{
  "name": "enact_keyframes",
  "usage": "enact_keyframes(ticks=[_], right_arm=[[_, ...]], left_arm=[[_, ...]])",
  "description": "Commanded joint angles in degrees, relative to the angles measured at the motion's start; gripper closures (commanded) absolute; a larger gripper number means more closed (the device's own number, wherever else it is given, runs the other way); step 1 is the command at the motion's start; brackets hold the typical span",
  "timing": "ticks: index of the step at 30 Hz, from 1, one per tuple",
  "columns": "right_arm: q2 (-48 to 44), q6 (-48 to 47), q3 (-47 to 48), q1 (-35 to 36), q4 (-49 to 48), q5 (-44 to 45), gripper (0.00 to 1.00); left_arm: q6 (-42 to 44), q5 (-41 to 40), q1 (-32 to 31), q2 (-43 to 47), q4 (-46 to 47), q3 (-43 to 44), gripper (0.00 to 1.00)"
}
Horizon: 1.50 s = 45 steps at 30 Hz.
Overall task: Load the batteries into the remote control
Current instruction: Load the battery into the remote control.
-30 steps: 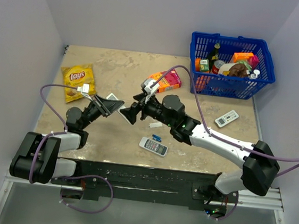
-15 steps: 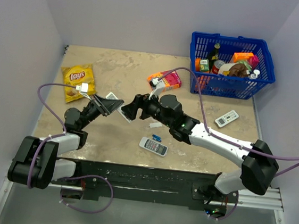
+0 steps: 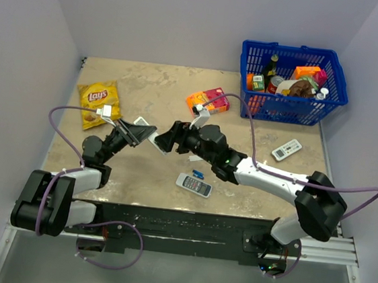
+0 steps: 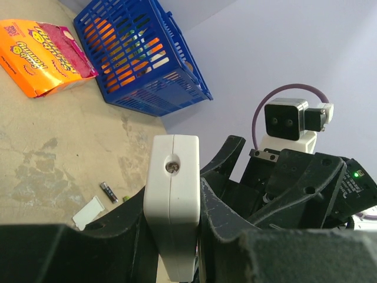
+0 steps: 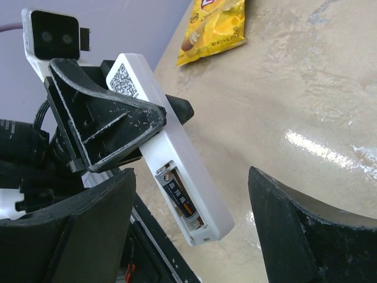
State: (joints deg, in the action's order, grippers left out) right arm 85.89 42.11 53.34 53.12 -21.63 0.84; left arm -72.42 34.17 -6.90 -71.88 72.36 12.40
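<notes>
- Top view: my left gripper [image 3: 148, 133] is clamped on the slim white plastic stick-shaped remote control [image 3: 155, 144], mid-left over the beige table [image 3: 147, 90]. My right gripper [image 3: 165, 140] faces its free end.
- Left wrist: a small dark cylindrical battery [image 4: 108, 191] lies on the table near a flat white cover [image 4: 88, 213].
- Right wrist: my right fingers [image 5: 88, 230] are spread wide and hold nothing. Another dark battery [image 5: 179, 199] sits in the remote's open compartment.
</notes>
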Motion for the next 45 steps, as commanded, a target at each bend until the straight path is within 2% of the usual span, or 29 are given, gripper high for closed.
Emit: enact_keyframes(ticks=[1,45], right_arm=[[0.16,2.89,-0.87,-0.39,-5.18,2.15,0.21],[4.11,5.62,-2.45,-0.65,-9.57,-0.67,0.25]], left_arm=[[-0.53,-0.86,-0.22,-0.02,26.78,-0.27,1.00],[0.26,-1.57,-0.22,2.18,27.40,0.34,1.00]])
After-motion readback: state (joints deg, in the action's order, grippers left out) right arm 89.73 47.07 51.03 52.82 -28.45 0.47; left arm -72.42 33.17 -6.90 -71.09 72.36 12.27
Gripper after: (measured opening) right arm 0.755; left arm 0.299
